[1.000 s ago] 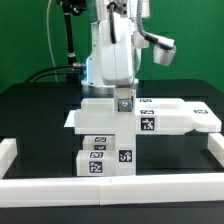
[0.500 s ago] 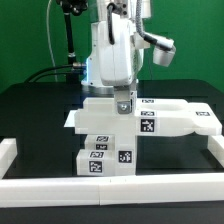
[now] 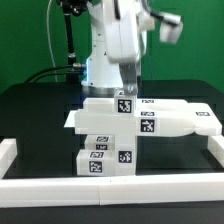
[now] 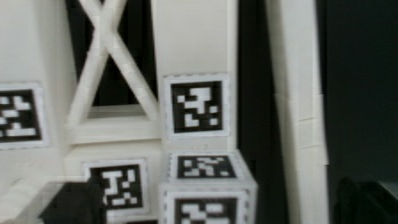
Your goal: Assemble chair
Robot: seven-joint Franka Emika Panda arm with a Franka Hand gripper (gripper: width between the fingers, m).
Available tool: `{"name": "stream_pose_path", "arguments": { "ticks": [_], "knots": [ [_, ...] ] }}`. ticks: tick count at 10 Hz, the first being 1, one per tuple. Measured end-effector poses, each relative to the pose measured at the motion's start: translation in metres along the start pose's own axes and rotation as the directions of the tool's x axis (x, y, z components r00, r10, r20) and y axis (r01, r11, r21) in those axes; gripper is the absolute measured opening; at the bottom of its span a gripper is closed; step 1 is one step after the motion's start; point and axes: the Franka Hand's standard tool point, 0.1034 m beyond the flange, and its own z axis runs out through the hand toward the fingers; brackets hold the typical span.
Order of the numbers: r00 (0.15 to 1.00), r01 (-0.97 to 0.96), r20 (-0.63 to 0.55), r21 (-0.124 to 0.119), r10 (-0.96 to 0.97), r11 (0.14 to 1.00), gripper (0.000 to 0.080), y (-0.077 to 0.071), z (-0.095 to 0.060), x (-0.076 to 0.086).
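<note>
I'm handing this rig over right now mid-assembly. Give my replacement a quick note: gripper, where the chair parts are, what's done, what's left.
Gripper: raised above the parts, jaws not clearly visible; holding nothing.
Parts: the partly built chair sits mid-table behind the front border rail, as stacked white tagged blocks. A tagged piece sits on top, free of the arm.
Done: that top piece is placed.
Left: the chair is unfinished; check that the top piece is seated before the next part.

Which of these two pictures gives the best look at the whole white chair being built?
The exterior view: it takes in the whole chair, stacked tagged blocks in front and flat slabs running toward the exterior view's right, against the black table. The wrist view is so close that only crossed bars, a few tags and some edges show.
</note>
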Motion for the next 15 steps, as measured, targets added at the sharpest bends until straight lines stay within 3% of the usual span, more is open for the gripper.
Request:
{"name": "stream_pose_path", "arguments": {
  "ticks": [1,6,7,9,10,15],
  "knots": [
    [1.000,0.005,0.009,0.007,-0.005,1.000,0.0648,-0.001,-0.006,-0.005],
    [1.000,0.016,0.003,0.000,-0.016,1.000,0.0648,0.000,-0.002,-0.007],
    [0.998,0.063,0.015,-0.012,-0.063,0.998,0.0648,0.002,-0.009,-0.021],
    [0.992,0.119,0.041,0.003,-0.119,0.993,0.0648,0.008,-0.026,-0.037],
    [0.987,0.157,0.040,-0.020,-0.156,0.987,0.0648,0.016,-0.028,-0.047],
    [0.987,0.155,0.041,-0.023,-0.154,0.988,0.0648,0.016,-0.025,-0.047]
  ]
}}
